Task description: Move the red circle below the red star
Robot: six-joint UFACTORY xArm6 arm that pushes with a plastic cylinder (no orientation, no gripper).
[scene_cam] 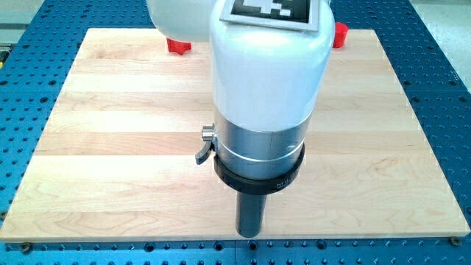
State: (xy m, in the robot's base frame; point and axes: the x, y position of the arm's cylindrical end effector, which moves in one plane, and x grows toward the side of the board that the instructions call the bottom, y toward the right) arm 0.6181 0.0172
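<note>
A red block [177, 46] shows at the view's top left of centre, half hidden behind the white arm; its jagged lower edge suggests the star. Another red block [339, 34], rounded like the circle, peeks out at the view's top right of the arm. My tip [249, 235] is at the view's bottom centre, near the board's bottom edge, far from both red blocks. The arm's body hides the board's top centre between them.
The wooden board [110, 147] lies on a blue perforated table [441, 88]. The white and silver arm body [265, 88] fills the view's centre. No other blocks show.
</note>
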